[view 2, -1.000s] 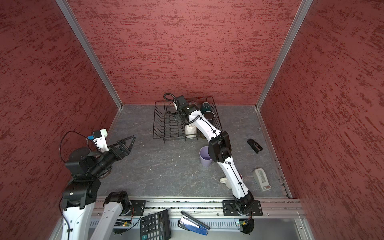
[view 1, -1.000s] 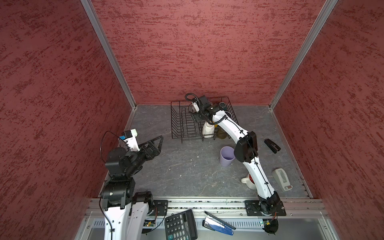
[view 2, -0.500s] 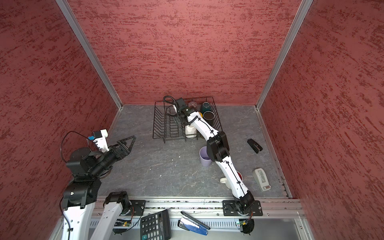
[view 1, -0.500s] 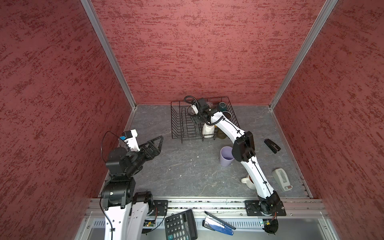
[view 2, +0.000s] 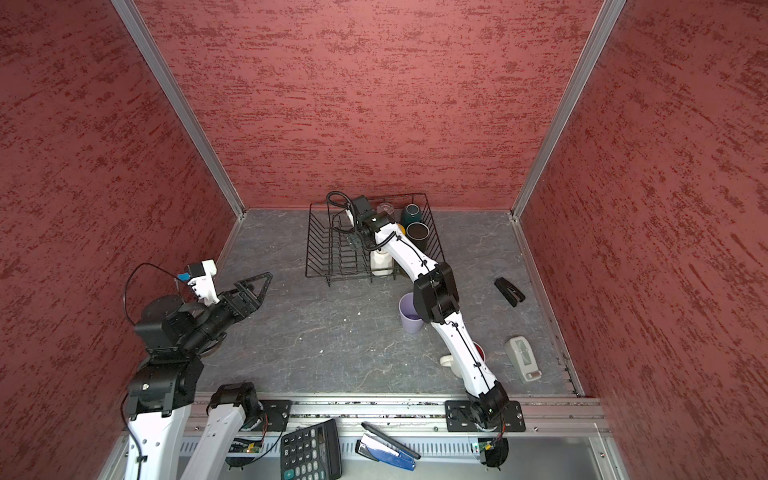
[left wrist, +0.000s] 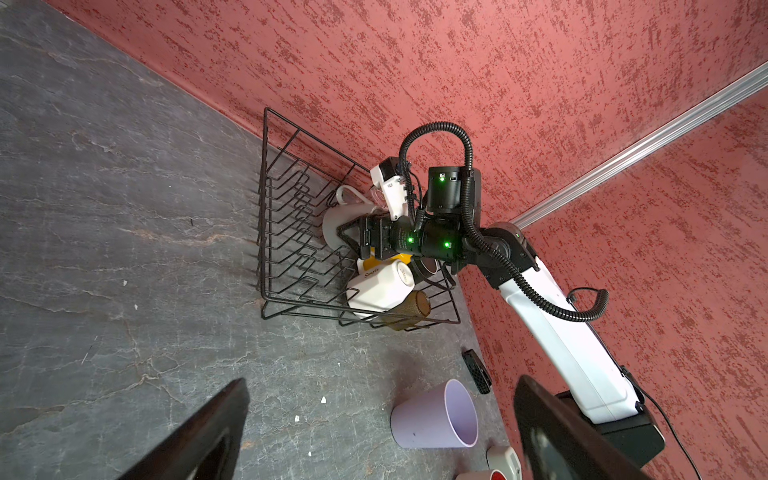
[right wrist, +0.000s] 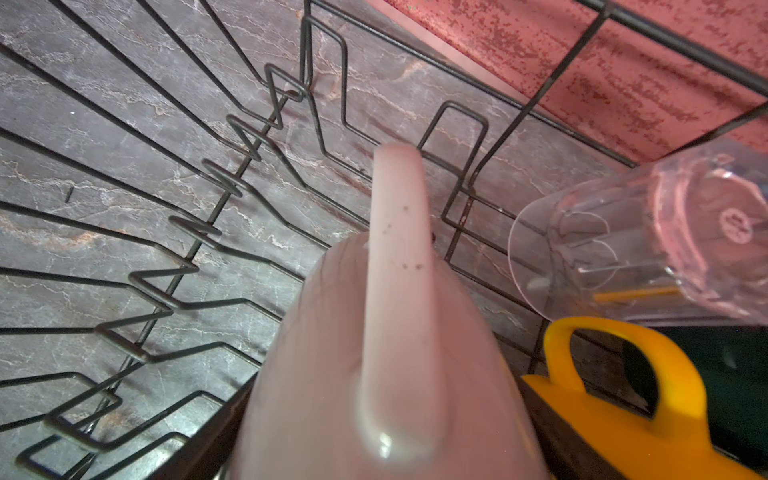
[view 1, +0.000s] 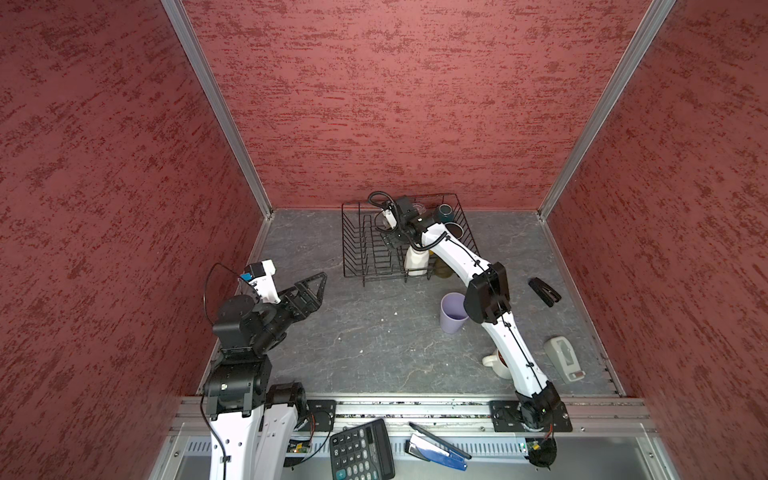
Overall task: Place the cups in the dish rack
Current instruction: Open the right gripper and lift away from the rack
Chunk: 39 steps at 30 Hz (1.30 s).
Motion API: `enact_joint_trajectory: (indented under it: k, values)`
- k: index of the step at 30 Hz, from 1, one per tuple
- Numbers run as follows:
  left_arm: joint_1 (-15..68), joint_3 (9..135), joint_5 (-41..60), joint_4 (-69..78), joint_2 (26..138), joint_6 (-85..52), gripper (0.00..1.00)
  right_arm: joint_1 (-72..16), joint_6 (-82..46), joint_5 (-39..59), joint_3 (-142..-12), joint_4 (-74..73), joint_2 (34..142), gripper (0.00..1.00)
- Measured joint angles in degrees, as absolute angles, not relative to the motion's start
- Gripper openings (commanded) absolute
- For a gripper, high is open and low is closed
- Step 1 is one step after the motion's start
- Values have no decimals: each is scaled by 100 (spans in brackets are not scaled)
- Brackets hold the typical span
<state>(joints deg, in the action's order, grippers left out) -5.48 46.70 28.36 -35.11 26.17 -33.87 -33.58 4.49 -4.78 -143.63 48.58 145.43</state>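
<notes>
Currently, the right gripper (view 1: 392,240) is inside the dish rack (view 1: 361,253), which stands at the far middle of the table (view 1: 374,353). Its jaws are spread wide on either side of the grey mug (right wrist: 332,374). In the right wrist view the mug fills the gap between both fingers, handle uppermost. Whether the pads press on it or only flank it cannot be told. The grey mug sits just right of the plate-slot loops. Close beside it in the rack are the clear glass (right wrist: 644,241) and the yellow mug (right wrist: 602,395). The teal mug (view 2: 411,214) and the black mug (view 2: 417,235) stand at the far right of the rack. The white mug (view 1: 417,262) and the olive-brown glass (left wrist: 411,309) occupy its near right corner. 2 cups are outside the rack. The lavender tumbler (view 1: 453,311) stands upright on the table near the rack, and the red-lined mug (view 2: 477,351) at the near right is partly hidden behind the right arm. The left gripper (view 1: 318,282) hangs above the near left of the table, jaws fully apart, holding nothing. Compared with 1 s earlier, the right arm's elbow has shifted slightly left while its gripper is in the same part of the rack. The left arm and the 2 cups on the table are unchanged.
</notes>
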Motion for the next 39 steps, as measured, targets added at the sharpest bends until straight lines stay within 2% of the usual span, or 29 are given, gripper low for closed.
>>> enact_joint_trajectory:
  k: [12, 19, 22, 30, 34, 39]
  values:
    - [-548, 4670, 2794, -3542, 2536, -3433, 100, -3358, 340, -220, -14462, 4814, 14479, 99]
    - [-548, 4624, 2812, -3555, 2534, -3581, 91, -3358, 95, 156, -14134, 4622, 13666, 99]
    - [-548, 4519, 2851, -3555, 2534, -3640, 86, -3358, -49, 290, -13155, 4160, 12696, 99]
    - [-187, 4147, 2928, -3562, 2554, -4021, 82, -3326, -622, 556, -8978, 2285, 9255, 99]
    - [803, 3966, 2447, -3577, 2624, -4171, 82, -3203, -932, 580, -7583, 1855, 8014, 99]
    - [2670, 4007, 1337, -3450, 3334, -4274, 82, -2853, -1247, 558, -6598, 1640, 7048, 99]
